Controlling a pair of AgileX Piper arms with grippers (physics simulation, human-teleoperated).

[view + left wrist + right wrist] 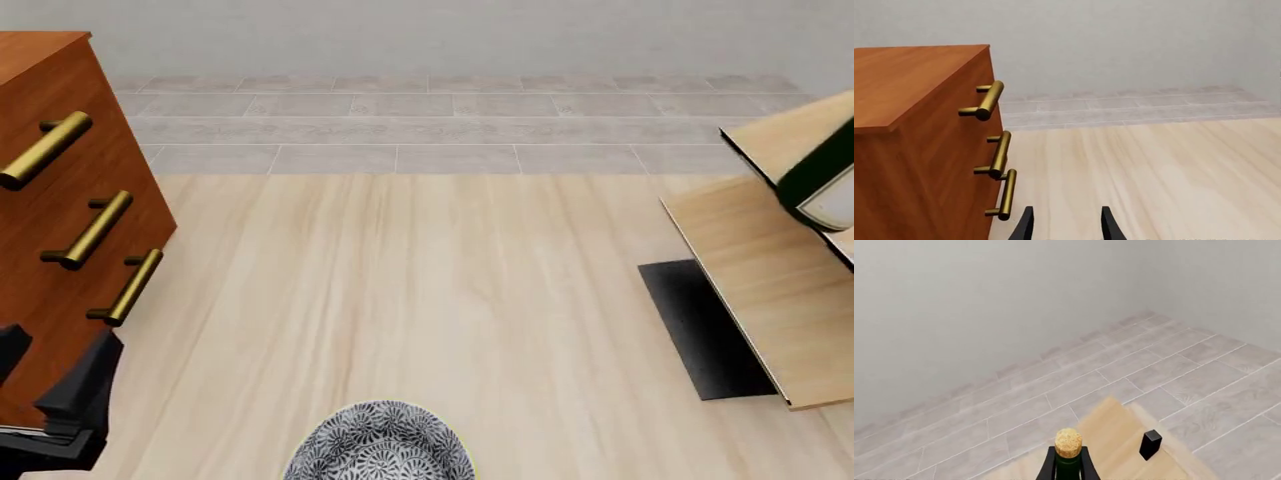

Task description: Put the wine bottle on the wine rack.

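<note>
The wine bottle point(817, 178) shows at the right edge of the front view, dark green with its white label end low, tilted among the slanted pale-wood panels of the wine rack point(747, 260) on its black base plate. In the right wrist view the bottle's tan cork and dark neck point(1068, 445) stand right in front of the camera, above a pale rack panel point(1111, 440). My right gripper appears shut on the bottle; its fingers show on both sides of the neck. My left gripper point(1066, 226) is open and empty, low beside the cabinet, and also shows in the front view point(60, 400).
A reddish-brown cabinet point(54, 230) with brass bar handles stands at the left, close to my left gripper. A patterned grey bowl point(380, 445) sits at the front edge. The pale wooden tabletop point(427, 290) lies between cabinet and rack.
</note>
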